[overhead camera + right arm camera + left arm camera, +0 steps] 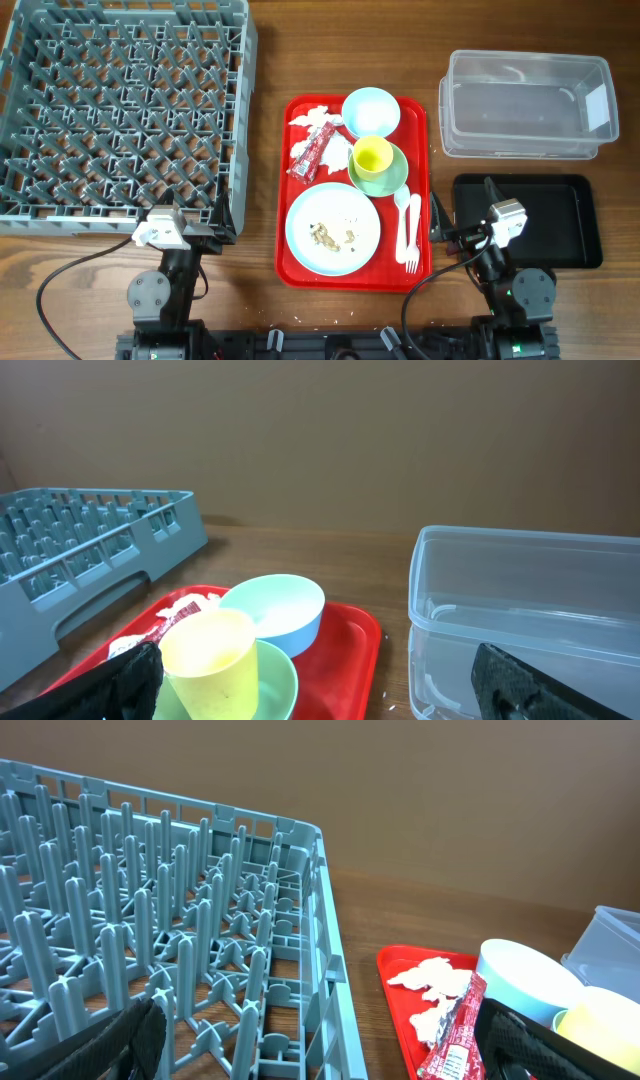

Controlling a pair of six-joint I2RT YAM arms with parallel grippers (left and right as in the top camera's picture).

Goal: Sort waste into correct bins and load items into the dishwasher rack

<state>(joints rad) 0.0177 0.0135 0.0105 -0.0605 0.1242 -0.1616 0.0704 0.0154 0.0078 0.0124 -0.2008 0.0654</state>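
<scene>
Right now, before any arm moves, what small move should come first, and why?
Probably the left jaws, open and empty, should reach right to the yellow cup. It stands inside the green bowl, so it should leave first, and the rack is on that arm's side.

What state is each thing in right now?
Dishwasher rack: empty.
Clear tub: empty.
Black tray: empty.
Plate: on red tray, scraps on it.
Yellow cup: upright inside green bowl.
Blue bowl: upright, empty.
Napkins: on red tray.
Wrapper: on red tray.
Fork: beside plate.
Spoon: beside plate.
Left gripper: open, empty.
Right gripper: open, empty.
</scene>
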